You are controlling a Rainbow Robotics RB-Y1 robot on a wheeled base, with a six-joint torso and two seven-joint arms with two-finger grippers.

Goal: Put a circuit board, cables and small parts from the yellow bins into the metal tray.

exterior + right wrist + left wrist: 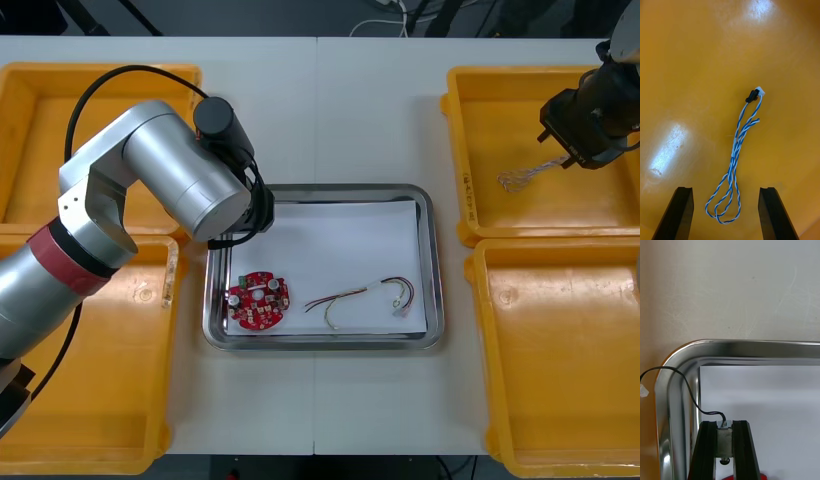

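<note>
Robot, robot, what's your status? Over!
Left gripper shut on small metal part, over tray corner. Right gripper open above blue and white cable in yellow bin. Nothing blocking.

No legible text, brands, numbers or signs anywhere; print on yellow bin rim and markings on round red circuit board (258,300) too small to read.

Polished bare metal on the metal tray (436,262), rim mirror-shiny and smooth. Inside it lay a flat matt white sheet (340,245), paper-like. The yellow bins (520,110) were glossy moulded plastic and threw bright glare patches. The table (330,110) was matt and light, faintly scuffed. The left claw (724,424) had matt black fingers (706,450); the small metal part (724,438) between them was bare grey metal. The left arm (175,170) had a satin silver shell. The twisted blue and white cable (733,157) had smooth plastic insulation.
</note>
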